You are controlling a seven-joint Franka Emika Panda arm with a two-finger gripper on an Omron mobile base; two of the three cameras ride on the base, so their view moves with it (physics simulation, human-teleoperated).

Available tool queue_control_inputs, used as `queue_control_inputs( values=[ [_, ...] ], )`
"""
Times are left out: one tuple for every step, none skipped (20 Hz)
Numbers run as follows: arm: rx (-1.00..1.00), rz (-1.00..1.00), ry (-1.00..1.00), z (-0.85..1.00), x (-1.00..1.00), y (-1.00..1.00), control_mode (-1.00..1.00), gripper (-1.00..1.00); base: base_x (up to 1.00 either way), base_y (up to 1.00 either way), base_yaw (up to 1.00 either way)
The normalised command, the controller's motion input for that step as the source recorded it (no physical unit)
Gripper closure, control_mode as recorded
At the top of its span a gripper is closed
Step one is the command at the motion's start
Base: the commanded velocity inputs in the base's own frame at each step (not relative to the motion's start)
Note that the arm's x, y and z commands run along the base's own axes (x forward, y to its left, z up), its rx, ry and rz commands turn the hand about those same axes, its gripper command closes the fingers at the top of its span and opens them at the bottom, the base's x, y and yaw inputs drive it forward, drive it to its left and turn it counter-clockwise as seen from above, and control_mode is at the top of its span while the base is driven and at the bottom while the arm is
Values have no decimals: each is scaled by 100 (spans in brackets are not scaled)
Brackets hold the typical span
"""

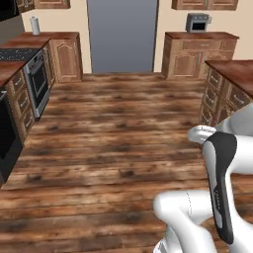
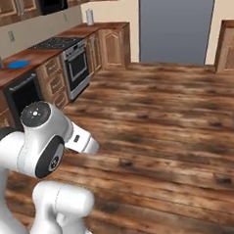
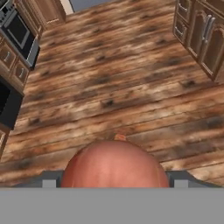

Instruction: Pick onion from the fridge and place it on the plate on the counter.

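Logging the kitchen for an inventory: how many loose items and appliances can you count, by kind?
Onion, held in the gripper: 1
Blue plate on the counter: 1
Toaster: 1
Paper towel roll: 1
Oven: 1
Fridge: 1
Dishwasher: 1
Microwave: 1
Other countertop appliance: 1
Total: 9

The round reddish-brown onion [image 3: 114,164] sat between both fingertips (lower half cut by frame edge); the tall plain grey fridge [image 1: 122,35] was cropped at top.
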Motion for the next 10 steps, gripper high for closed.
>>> queue_control_inputs(
  values=[
    [0,0,0,0,0,0,100,100,100,0,30],
    [0,0,0,0,0,0,100,100,100,0,29],
    [0,0,0,0,0,0,100,100,100,0,29],
    [0,0,0,0,0,0,100,100,100,0,30],
    [0,0,0,0,0,0,100,100,100,0,30],
    [0,0,0,0,0,0,100,100,100,0,31],
    [0,0,0,0,0,0,100,100,100,0,31],
    [0,0,0,0,0,0,100,100,100,0,32],
    [0,0,0,0,0,0,100,100,100,0,32],
    [0,0,0,0,0,0,100,100,100,0,32]
  ],
)
